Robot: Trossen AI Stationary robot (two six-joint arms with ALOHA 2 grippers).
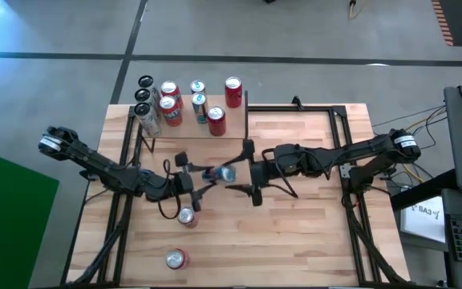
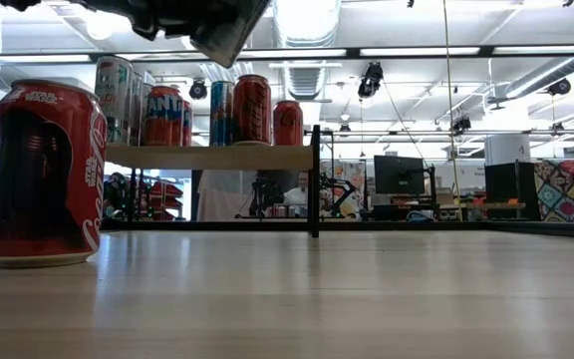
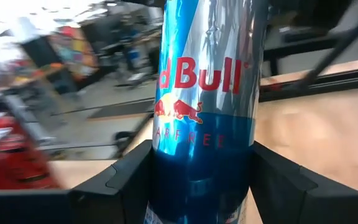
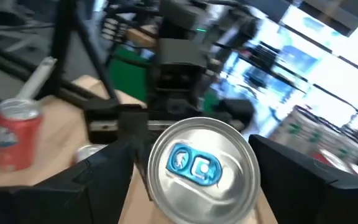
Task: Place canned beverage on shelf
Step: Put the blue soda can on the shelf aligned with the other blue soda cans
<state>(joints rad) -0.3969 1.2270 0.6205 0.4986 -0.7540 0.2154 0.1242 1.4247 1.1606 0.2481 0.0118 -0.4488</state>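
The canned beverage (image 1: 224, 172), a blue and silver Red Bull can, hangs in the air over the table's middle between my two grippers. My left gripper (image 1: 207, 175) comes from the table's left and is shut on it. My right gripper (image 4: 197, 177) comes from the right. It is open, and its fingers (image 4: 303, 177) stand on either side of the can's top end (image 4: 201, 167), with a gap showing. The shelf (image 2: 212, 157) stands at the table's far left on thin black uprights, and several cans (image 1: 187, 104) stand on it. My left gripper pinches the can's blue lower body (image 3: 166, 186), near its bottom end, between its two fingers (image 3: 123, 186). The fingers come level from the table's left and lie along the can. The can is lifted clear of the table, lying about level, its top toward my right gripper.
Two red cans stand on the tabletop near the front left, one (image 1: 187, 215) just below my left gripper and one (image 1: 175, 258) by the near edge. That second one shows large in the low view (image 2: 43, 175). Black frame rails (image 1: 343, 152) run along the table's right side.
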